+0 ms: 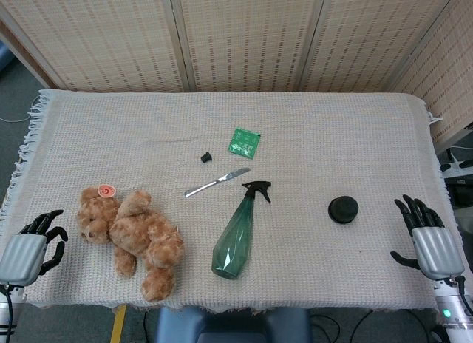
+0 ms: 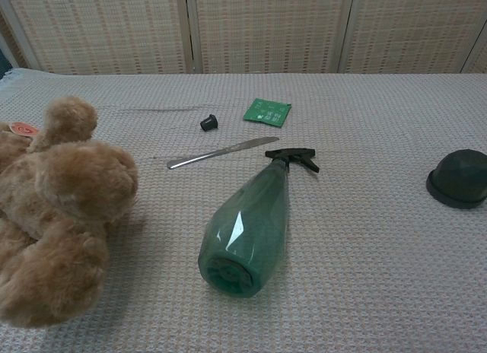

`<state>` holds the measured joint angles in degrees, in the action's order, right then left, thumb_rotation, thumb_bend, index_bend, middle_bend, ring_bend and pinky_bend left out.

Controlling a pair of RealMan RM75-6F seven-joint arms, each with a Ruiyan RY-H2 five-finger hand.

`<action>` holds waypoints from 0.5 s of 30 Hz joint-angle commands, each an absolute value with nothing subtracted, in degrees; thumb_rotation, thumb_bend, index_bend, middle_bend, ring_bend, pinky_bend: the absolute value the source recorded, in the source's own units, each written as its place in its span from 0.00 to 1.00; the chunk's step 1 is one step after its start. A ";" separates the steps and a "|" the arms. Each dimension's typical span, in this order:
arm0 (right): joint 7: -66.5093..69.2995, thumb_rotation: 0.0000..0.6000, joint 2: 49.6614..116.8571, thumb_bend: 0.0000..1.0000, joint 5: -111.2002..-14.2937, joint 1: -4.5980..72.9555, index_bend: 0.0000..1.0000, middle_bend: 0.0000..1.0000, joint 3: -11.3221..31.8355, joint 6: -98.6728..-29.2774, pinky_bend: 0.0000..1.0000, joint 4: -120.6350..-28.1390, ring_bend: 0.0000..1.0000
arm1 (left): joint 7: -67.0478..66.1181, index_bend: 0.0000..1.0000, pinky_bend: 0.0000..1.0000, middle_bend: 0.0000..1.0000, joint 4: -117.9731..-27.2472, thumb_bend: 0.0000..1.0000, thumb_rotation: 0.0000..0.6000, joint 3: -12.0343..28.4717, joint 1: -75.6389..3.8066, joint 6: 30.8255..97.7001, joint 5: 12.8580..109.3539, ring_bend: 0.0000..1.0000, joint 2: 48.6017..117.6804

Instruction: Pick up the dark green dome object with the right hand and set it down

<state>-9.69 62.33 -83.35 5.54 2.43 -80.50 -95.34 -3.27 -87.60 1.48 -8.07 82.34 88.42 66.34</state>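
The right hand [image 1: 431, 239] hovers at the right edge of the table, palm down, its dark fingers [image 1: 418, 210] spread apart and pointing away from the robot, with the thumb sticking out toward the middle of the table. It holds nothing. The dark green dome [image 1: 343, 209] sits on the cloth [image 1: 318, 128] to the left of this hand, near it but not touching, flat side down (the chest view shows its rounded top and a darker rim at the base).

Taking the dome as the marker: the green spray bottle [image 1: 238, 236] lies on its side well to the left of it, black trigger head pointing away from the robot and its base toward the near edge. A butter knife [image 1: 216, 182] lies just beyond the bottle's nozzle, further left of the dome and slightly farther back, blade toward the dome's side. A small black cap [image 1: 206, 157] sits a little past the knife, and a green packet [image 1: 244, 142] lies flat behind that, farther back than the dome and left of it. The teddy bear [image 1: 133, 236] sprawls far left of the dome, on the other side of the bottle, an orange tag on its head.

The left hand [image 1: 31, 247] is at the left edge, beyond the bear, fingers loosely curled and holding nothing.
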 commanded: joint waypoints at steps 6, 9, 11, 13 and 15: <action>-10.23 1.00 62.37 0.06 -81.85 5.97 0.02 0.00 2.82 -79.18 0.15 -95.36 0.00 | -4.24 0.52 0.39 0.15 -88.60 0.53 1.00 1.35 -7.46 83.71 88.43 0.17 66.11; -10.41 1.00 62.63 0.05 -81.34 6.61 0.02 0.00 3.34 -78.54 0.15 -94.78 0.00 | -4.31 0.52 0.39 0.15 -88.55 0.53 1.00 1.44 -7.25 84.51 88.72 0.17 66.19; -11.39 1.00 63.71 0.06 -81.00 7.03 0.03 0.00 4.06 -78.89 0.15 -93.33 0.00 | -4.17 0.52 0.39 0.15 -88.37 0.53 1.00 1.57 -7.21 84.90 88.84 0.17 66.29; -12.53 1.00 64.95 0.06 -80.74 7.54 0.03 0.00 4.60 -78.96 0.15 -91.57 0.00 | -4.13 0.52 0.39 0.15 -88.20 0.53 1.00 1.69 -7.22 84.99 88.73 0.17 66.38; -12.85 1.00 66.08 0.06 -79.73 8.26 0.03 0.00 5.07 -77.85 0.16 -90.08 0.00 | -4.14 0.52 0.39 0.15 -88.13 0.53 1.00 1.72 -7.29 84.72 88.47 0.17 66.35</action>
<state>-12.26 65.14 -80.50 7.62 4.52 -78.51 -91.14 -4.15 -88.14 1.70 -7.26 84.79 88.54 66.36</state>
